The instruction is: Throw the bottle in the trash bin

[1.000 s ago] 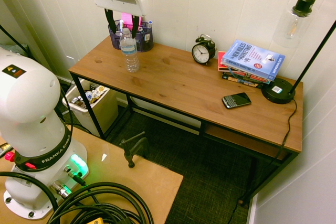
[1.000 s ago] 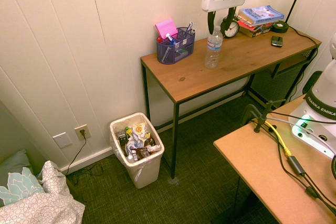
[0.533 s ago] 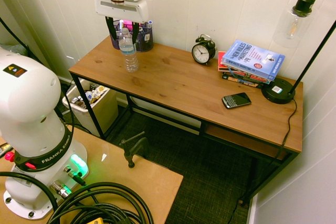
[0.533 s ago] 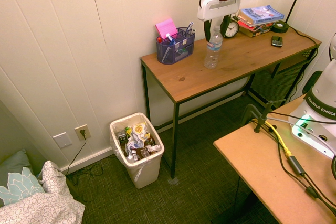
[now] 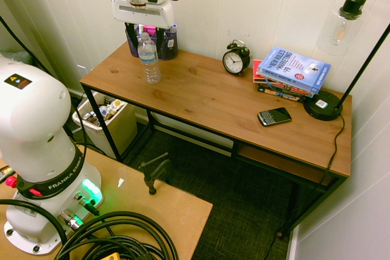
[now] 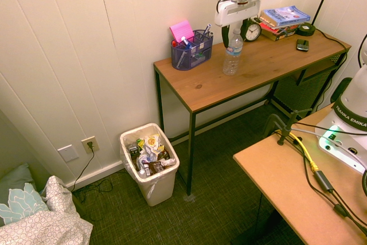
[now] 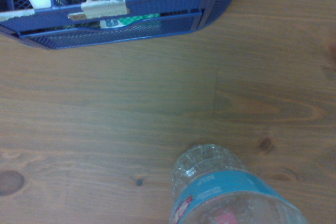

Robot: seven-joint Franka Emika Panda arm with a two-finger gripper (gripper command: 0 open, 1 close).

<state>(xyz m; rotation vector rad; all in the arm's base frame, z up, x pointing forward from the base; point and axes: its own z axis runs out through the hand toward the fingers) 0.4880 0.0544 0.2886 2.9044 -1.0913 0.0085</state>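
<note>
Gripper: the gripper [image 5: 144,36] points straight down with its two fingers spread wide, one on each side of the bottle's cap; it grasps nothing yet.
Bottle: the bottle [image 5: 150,59] stands upright on the tabletop [image 5: 207,95] near its left end, just in front of the pen holder [image 5: 166,47]; in the second exterior view the bottle [image 6: 232,53] sits under the gripper [image 6: 234,29], cap between the fingers.
Wrist view: the bottle [image 7: 231,192] rises from the lower edge, its blue label blurred, with bare wood and the pen holder [image 7: 115,11] beyond.
Step in hand: I judge this to be the descent for the grasp, with the task barely begun.
Doing it well: lower further so the fingers reach the ribbed body below the shoulder, not the narrow cap, which would likely slip or tilt; keep the bottle centred between the fingers so neither one nudges it over, then close gently, since thin plastic probably buckles.
Clearance: the pen holder stands close behind, so the far finger needs care.
Trash bin: the trash bin [image 6: 150,162] stands on the floor beside the desk's left leg, well apart from the bottle and already full of rubbish; the trash bin [image 5: 109,123] shows under the tabletop's left end.
Next: lift clear of the edge before carrying across.
Other things: clock [image 5: 236,59], books [image 5: 291,71], phone [image 5: 274,115] and lamp [image 5: 326,103] stay far right.
</note>
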